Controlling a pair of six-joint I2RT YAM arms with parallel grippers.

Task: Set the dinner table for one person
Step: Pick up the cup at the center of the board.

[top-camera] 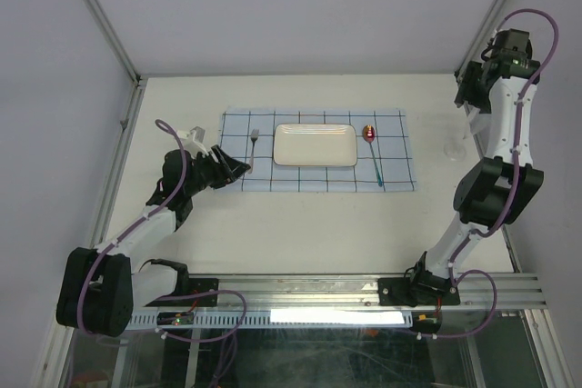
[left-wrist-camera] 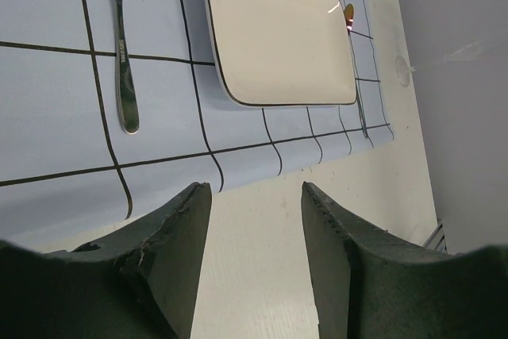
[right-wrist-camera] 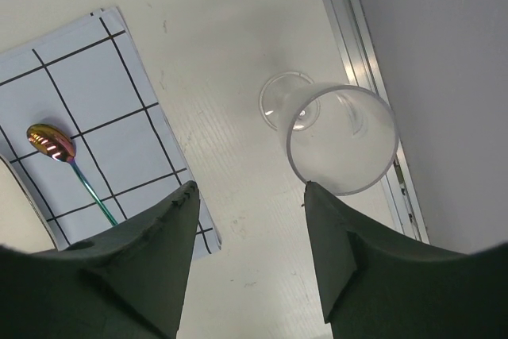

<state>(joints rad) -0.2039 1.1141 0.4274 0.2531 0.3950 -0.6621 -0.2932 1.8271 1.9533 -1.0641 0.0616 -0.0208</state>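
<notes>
1. Right wrist view: the right claw hangs with jaws apart and empty above the cream surface.
2. Just ahead, off to one side of its gap, stands the clear glass; an off-centre closure could tip it or skid it toward the rail beyond.
3. The left claw, likewise apart and empty, faces the cloth; the glass's walls barely show.
</notes>
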